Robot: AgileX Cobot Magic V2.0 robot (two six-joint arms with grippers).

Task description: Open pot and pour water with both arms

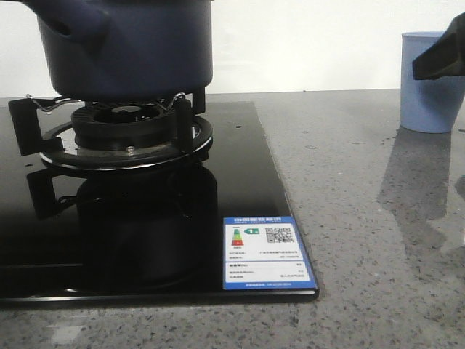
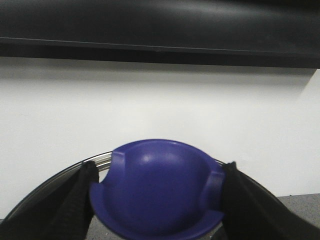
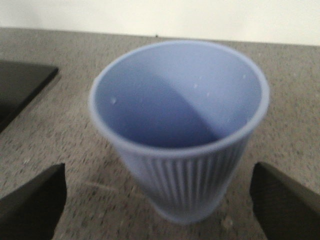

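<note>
1. The left gripper (image 2: 157, 200) has its two dark fingers (image 2: 75, 200) pressed against either side of a rounded, glossy blue knob (image 2: 157, 190), clenched on it; behind the knob a curved metal rim (image 2: 97, 159) of the lid shows, with a white wall beyond.
2. The right gripper (image 3: 159, 200) stands released, its dark fingertips (image 3: 35, 205) wide apart on either side of a pale blue ribbed cup (image 3: 182, 145), touching neither wall of it. The cup is upright and looks empty inside.
3. The only writing is a blue-bordered energy label (image 1: 267, 252) at the near right corner of the black glass hob (image 1: 240, 167); it carries a coloured rating bar and a QR code, and its text is too small to read.
4. The pot (image 1: 127, 47) is dark navy with smooth sides and sits on the black burner grate (image 1: 123, 134) at the far left of the hob; a stubby handle with a hole juts from its left side. Its top is cut off in the front view.
5. The hob's right edge ends on a speckled grey countertop (image 1: 349, 218), which lies open between hob and cup; the cup stands well apart from the pot, at the far right.
</note>
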